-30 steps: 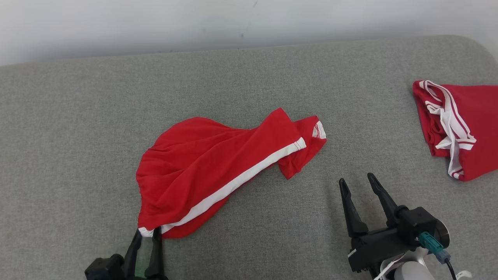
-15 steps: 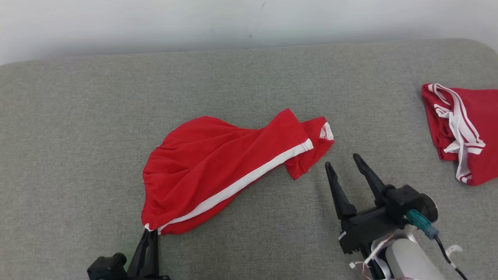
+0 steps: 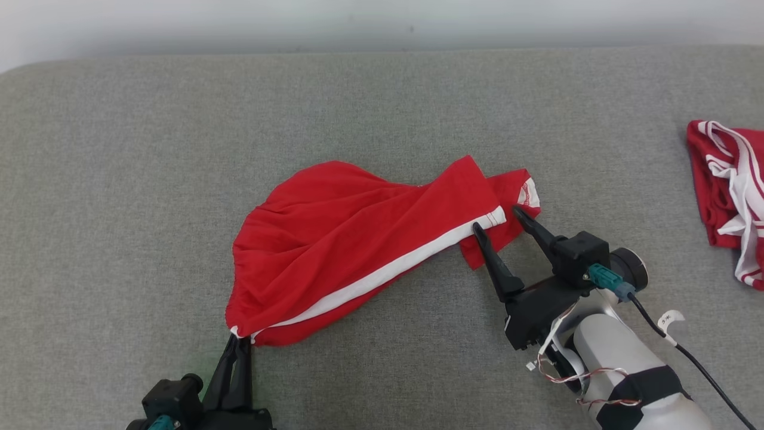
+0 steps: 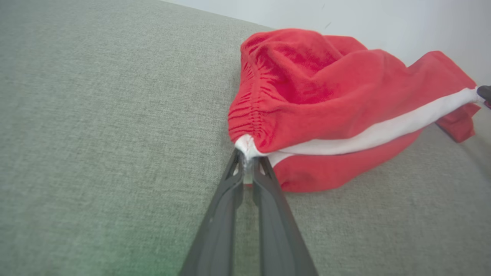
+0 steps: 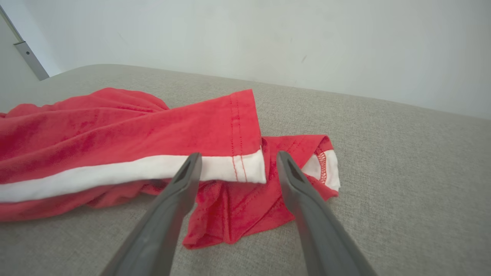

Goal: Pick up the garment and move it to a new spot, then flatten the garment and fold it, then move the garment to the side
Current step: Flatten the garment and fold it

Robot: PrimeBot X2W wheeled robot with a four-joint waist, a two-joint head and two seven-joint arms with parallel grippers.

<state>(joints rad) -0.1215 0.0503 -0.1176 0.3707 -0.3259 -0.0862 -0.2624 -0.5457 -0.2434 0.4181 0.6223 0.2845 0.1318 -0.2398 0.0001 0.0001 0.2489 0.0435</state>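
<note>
Head view: the red garment [image 3: 358, 233] lies crumpled in the middle of the grey fabric surface [image 3: 119, 179], its white stripe running from the lower left to the upper right. Compared with half a second ago, the right pincer [image 3: 496, 218] has come forward to the garment. Before it was apart from the cloth; now its two fingers stand open at the leg hem, one on each side of the stripe's end. The right forearm reaches in from the lower right, tilted to the left. The left pincer [image 3: 239, 343] has closed on the white corner at the garment's near end. A second red garment [image 3: 728, 197] lies at the right edge.

Left wrist view: the left pincer's fingers are pressed together on the white corner of the gathered waistband, which is lifted a little off the surface.

Right wrist view: the fingers are spread, low over the surface, and the stripe's end lies between the tips.
</note>
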